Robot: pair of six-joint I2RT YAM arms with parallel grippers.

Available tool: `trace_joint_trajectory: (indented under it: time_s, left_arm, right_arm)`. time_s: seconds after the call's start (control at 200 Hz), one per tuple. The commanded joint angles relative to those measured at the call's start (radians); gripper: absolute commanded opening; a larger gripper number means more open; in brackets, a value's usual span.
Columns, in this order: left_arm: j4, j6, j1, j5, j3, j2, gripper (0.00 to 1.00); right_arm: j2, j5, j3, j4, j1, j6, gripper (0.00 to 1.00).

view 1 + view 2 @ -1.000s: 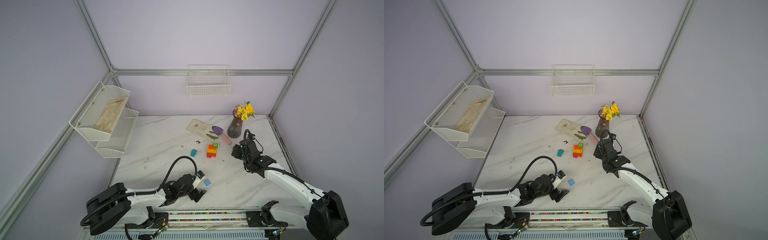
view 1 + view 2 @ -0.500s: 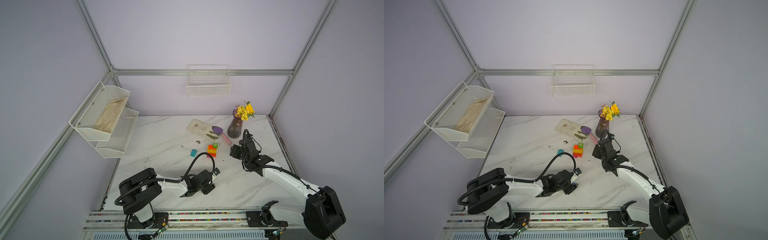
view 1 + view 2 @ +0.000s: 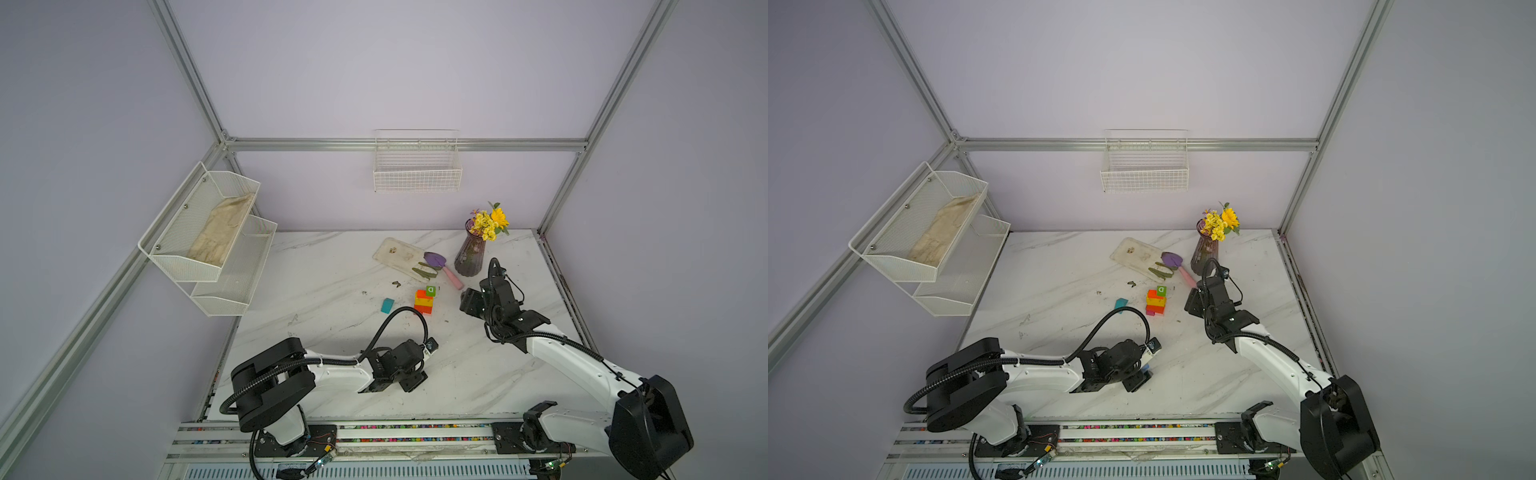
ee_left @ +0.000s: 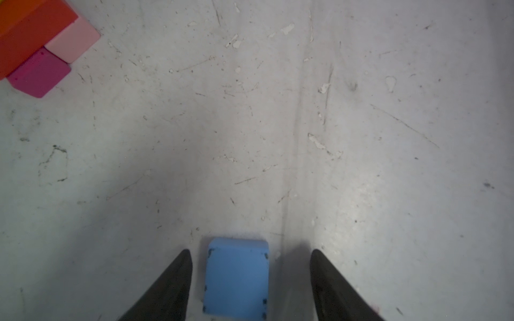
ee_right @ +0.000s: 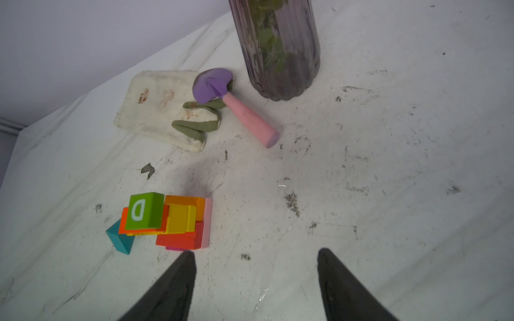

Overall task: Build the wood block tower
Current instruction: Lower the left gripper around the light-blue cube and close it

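Left wrist view, my report: the left gripper (image 4: 249, 251) straddles the blue block (image 4: 236, 278) near the front of the table (image 3: 332, 286). Its jaws stand wider than the block and hold nothing. One finger sits just beside the block and the other stands clear.

Desk: Risk there?

Me: Off-centre closing. I judge the closer finger would shove or twist the block before the other lands, which would give a skewed grip.

Desk: And the tower?

Me: The tower (image 3: 423, 302) stands farther back, well apart from that gripper. Its layers are staggered, and the green block (image 5: 144, 211) sits at one end on top. A crooked placement could topple it. My right gripper (image 5: 254, 251) hangs open and empty close on the tower's right, well above the table. The teal block (image 3: 387, 305) lies loose to the tower's left.
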Motion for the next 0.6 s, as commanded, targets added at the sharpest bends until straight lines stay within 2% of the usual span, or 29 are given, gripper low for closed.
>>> trace_joint_trajectory:
  time_s: [0.0, 0.125, 0.33, 0.41, 0.515, 0.595]
  left_arm:
    - [-0.048, -0.031, -0.001, 0.004, 0.015, -0.026, 0.58]
    - [-0.053, -0.032, -0.001, 0.007, 0.02, -0.019, 0.5]
    - [-0.051, -0.032, -0.001, 0.01, 0.022, -0.02, 0.3]
    - [-0.038, -0.019, 0.0, 0.008, 0.023, -0.042, 0.2]
    - [-0.032, 0.021, -0.001, -0.037, 0.029, -0.1, 0.0]
    - [-0.017, 0.057, -0.001, -0.093, 0.024, -0.165, 0.0]
  right_arm:
    - [-0.025, -0.003, -0.006, 0.004, -0.006, 0.002, 0.71]
    - [-0.032, -0.002, -0.007, 0.001, -0.006, 0.002, 0.72]
    - [-0.031, 0.003, -0.008, 0.009, -0.009, 0.0, 0.72]
    - [-0.027, 0.0, -0.007, 0.03, -0.013, 0.005, 0.71]
    - [-0.027, -0.013, 0.001, 0.069, -0.019, 0.023, 0.69]
    - [-0.036, 0.022, 0.011, 0.086, -0.022, 0.048, 0.7]
